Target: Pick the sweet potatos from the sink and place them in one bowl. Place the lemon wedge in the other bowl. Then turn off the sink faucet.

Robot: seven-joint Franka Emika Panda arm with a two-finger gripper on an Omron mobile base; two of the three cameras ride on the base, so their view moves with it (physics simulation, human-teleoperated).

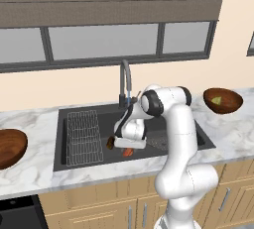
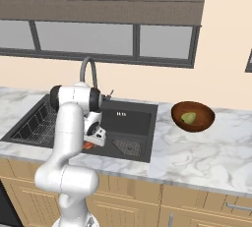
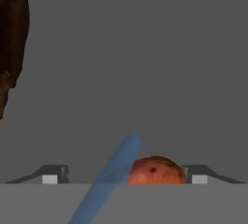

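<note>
The orange-red sweet potato [image 3: 156,170] lies on the sink [image 1: 74,159] floor, between the fingers of the gripper [image 3: 125,177], whose jaws stand wide around it without clamping. The dark brown sweet potato [image 1: 110,143] sits just left of the hand. The lemon wedge [image 2: 188,118] rests in the right bowl [image 2: 193,116]; the left bowl [image 1: 9,147] waits on the surface. Water runs from the faucet [image 1: 125,82], so the wet, rounded tuber may squirt out if pinched off-centre.
</note>
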